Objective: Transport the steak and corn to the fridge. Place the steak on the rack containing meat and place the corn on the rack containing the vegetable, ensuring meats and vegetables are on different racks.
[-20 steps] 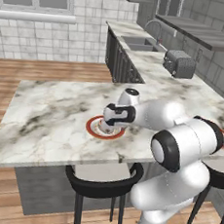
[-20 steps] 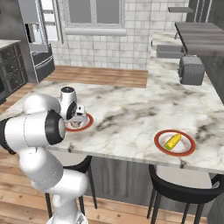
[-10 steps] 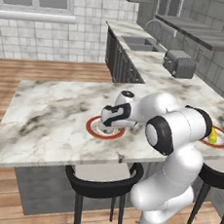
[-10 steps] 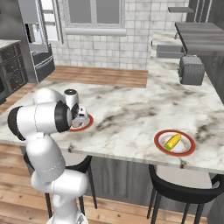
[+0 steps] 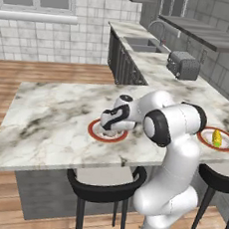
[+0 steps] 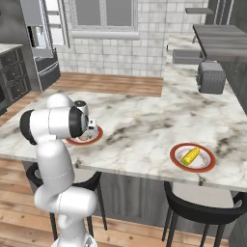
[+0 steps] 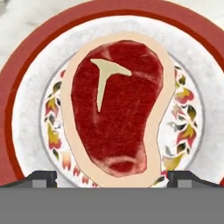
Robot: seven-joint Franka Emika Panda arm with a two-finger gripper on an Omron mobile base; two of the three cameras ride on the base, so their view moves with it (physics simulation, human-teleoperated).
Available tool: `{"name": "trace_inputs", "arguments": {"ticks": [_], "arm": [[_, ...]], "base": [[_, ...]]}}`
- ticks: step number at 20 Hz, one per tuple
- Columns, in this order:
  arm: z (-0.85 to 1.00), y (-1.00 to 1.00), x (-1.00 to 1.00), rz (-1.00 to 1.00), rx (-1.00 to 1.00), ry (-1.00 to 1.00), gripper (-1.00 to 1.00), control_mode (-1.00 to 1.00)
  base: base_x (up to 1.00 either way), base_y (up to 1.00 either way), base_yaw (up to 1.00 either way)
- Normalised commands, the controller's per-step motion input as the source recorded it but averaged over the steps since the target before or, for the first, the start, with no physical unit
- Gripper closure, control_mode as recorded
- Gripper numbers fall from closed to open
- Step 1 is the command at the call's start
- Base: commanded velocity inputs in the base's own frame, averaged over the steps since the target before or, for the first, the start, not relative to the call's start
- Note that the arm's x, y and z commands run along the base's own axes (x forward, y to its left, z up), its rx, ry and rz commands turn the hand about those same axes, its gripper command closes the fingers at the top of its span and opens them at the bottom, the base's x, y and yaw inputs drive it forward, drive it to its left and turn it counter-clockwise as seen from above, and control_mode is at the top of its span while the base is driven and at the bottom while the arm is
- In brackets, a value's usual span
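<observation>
In the hand view the steak, a red slab with a pale rim and a T-shaped bone mark, lies in the middle of a red-rimmed patterned plate. My gripper is open just above it, one dark fingertip on each side of the steak's near end. From the base views the hand hangs low over that plate, with the gripper pointing down. The corn, a yellow cob, rests on a second red-rimmed plate further along the counter. The fridge stands at the far left.
A marble island counter carries both plates. Black stools stand at its near edge. A grey toaster sits on the back counter near the sink. Wooden floor surrounds the island.
The arm has folded forward and down, bringing the hand lower over the steak plate. The gripper has stayed open. The corn and both plates have not moved.
</observation>
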Motion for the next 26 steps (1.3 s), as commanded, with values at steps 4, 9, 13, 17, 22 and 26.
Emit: {"name": "trace_inputs", "arguments": {"ticks": [4,9,13,17,22,26], "arm": [[-0.03,0.03,0.33,0.0,0.0,0.0,-1.0,-1.0],[-0.12,0.01,0.35,0.0,0.0,0.01,-1.0,-1.0],[-0.29,0.11,0.36,0.0,0.0,0.06,-1.0,-1.0],[-0.49,0.31,0.19,0.0,0.0,0.08,1.0,-1.0],[-0.16,0.03,-0.1,0.0,0.0,0.03,1.0,-1.0],[-0.01,0.0,-0.46,0.0,0.0,0.01,1.0,-1.0]], "base": [[0.0,0.0,0.0],[0.0,0.0,0.0],[0.0,0.0,0.0],[0.0,0.0,0.0],[0.0,0.0,0.0],[0.0,0.0,0.0]]}}
